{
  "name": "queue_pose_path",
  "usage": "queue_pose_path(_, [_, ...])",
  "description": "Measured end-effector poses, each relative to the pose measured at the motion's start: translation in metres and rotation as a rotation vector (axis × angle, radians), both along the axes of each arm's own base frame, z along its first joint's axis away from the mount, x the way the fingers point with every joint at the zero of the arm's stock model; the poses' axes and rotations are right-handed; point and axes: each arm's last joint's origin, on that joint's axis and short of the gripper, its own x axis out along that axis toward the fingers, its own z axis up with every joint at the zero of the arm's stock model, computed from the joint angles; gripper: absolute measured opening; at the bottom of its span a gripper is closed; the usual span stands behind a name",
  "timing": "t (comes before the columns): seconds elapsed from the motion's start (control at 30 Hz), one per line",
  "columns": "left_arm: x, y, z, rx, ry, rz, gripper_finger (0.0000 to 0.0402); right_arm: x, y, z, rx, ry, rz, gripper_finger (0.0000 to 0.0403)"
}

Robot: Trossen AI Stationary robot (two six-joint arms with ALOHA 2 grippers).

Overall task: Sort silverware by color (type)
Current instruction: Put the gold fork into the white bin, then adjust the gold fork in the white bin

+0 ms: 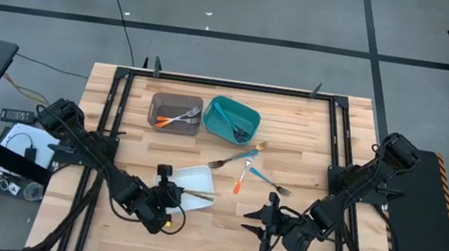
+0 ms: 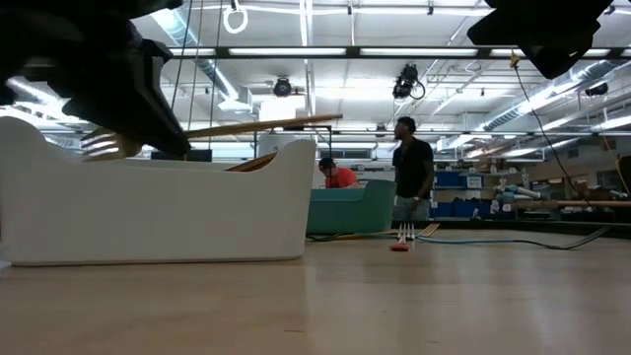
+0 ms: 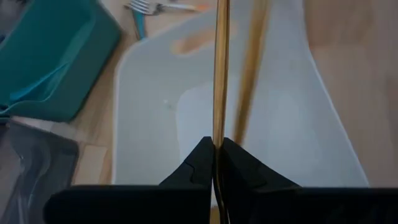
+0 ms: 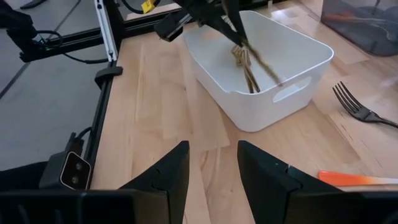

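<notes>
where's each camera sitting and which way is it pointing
high: overhead, straight down on table and both arms.
low: at tabletop height, level across to white bin.
left wrist: past left gripper, shut on gold utensil.
right wrist: past open right gripper, toward white bin.
All four share the white bin.

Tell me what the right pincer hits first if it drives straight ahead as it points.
Probably the white bin: the open right pincer faces its near wall across bare table, though depth is hard to judge.

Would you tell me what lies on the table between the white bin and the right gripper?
Only bare wood, seen in the high view, between white bin and right gripper.
</notes>
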Motion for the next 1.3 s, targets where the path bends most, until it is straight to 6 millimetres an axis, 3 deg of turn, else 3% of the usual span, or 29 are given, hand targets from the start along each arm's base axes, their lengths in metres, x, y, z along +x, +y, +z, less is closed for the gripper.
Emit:
queue_pose_path(0.2, [-0.003, 0.0, -0.003, 0.0, 0.103, -0.086, 0.0025, 0.0, 0.0, 0.0, 0.001, -0.001, 0.0, 0.0146])
queue_pose_path(0.53, [-0.003, 0.003, -0.004, -0.024, 0.133, -0.069, 0.0031, 0.0, 0.001, 0.001, 0.012, -0.002, 0.01, 0.0146])
queue_pose_path(0.8, [-0.001, 0.004, -0.003, -0.058, 0.121, -0.038, 0.0114, 0.0, 0.001, 0.001, 0.016, 0.0, 0.015, 0.0146])
queue_pose_path(0.97, [0.006, -0.002, 0.011, -0.1, 0.059, -0.047, 0.0141, 0.0, 0.001, 0.001, 0.02, 0.0, 0.013, 0.0146])
queue_pose_path(1.3, [0.031, -0.016, 0.017, -0.184, -0.114, -0.171, 0.0144, 0.0, 0.001, 0.001, 0.008, 0.0, 0.019, 0.0146])
